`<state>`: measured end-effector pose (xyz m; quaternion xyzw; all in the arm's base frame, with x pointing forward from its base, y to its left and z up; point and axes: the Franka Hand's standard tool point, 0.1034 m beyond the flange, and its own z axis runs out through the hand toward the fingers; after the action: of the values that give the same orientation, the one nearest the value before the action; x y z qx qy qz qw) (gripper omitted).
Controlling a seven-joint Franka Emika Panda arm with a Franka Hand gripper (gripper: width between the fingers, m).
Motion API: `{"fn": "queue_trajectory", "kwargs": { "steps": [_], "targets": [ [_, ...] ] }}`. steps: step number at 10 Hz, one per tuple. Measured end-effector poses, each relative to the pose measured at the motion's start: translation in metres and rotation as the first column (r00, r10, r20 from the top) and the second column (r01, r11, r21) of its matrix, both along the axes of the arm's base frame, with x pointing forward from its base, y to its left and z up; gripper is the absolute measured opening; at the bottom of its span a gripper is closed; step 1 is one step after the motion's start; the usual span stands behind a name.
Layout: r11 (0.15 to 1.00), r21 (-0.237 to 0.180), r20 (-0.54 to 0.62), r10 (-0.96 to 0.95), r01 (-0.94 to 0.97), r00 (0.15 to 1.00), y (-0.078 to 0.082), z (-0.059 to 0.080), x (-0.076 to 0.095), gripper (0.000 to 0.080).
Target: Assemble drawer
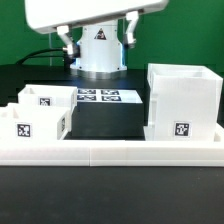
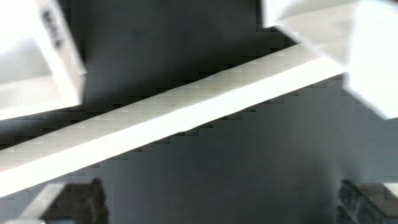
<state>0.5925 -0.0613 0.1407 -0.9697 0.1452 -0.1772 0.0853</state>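
Note:
The large boxy white casing (image 1: 182,98) stands at the exterior view's right, with a square tag on its front. Two small white trays (image 1: 45,100) (image 1: 35,124) sit at the left, each tagged. In the wrist view my gripper (image 2: 217,205) is open and empty. Its dark fingertips (image 2: 71,202) stand far apart, high above the dark table. A corner of a tray (image 2: 39,55) and a corner of the casing (image 2: 347,40) show beyond the rail. In the exterior view the white arm (image 1: 90,15) shows at the top; the two fingers can be seen hanging down there.
A long low white rail (image 1: 110,150) runs along the front of the table and crosses the wrist view diagonally (image 2: 178,110). The marker board (image 1: 100,96) lies flat between the trays and the casing. The robot base (image 1: 98,50) stands behind it.

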Motion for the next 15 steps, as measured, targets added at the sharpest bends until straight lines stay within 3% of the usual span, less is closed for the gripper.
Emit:
{"fn": "queue_trajectory", "kwargs": {
  "steps": [3, 4, 5, 7, 9, 13, 15],
  "targets": [
    [0.983, -0.078, 0.002, 0.167, -0.167, 0.986, -0.001, -0.001, 0.0, 0.0648],
    [0.996, 0.0, -0.053, 0.092, -0.092, 0.994, 0.007, 0.0, -0.004, 0.0649],
    [0.996, 0.037, -0.098, 0.081, -0.078, 0.992, 0.003, -0.002, -0.007, 0.0649],
    [0.995, 0.095, -0.178, 0.033, -0.016, 0.984, -0.01, -0.016, -0.013, 0.0649],
    [0.994, 0.108, -0.196, 0.022, -0.001, 0.98, -0.017, -0.026, -0.016, 0.0649],
    [0.995, 0.104, -0.197, 0.029, -0.009, 0.98, -0.016, -0.026, -0.016, 0.0649],
    [0.994, 0.018, -0.215, 0.108, -0.107, 0.971, -0.019, -0.033, -0.017, 0.0649]
  ]
}}
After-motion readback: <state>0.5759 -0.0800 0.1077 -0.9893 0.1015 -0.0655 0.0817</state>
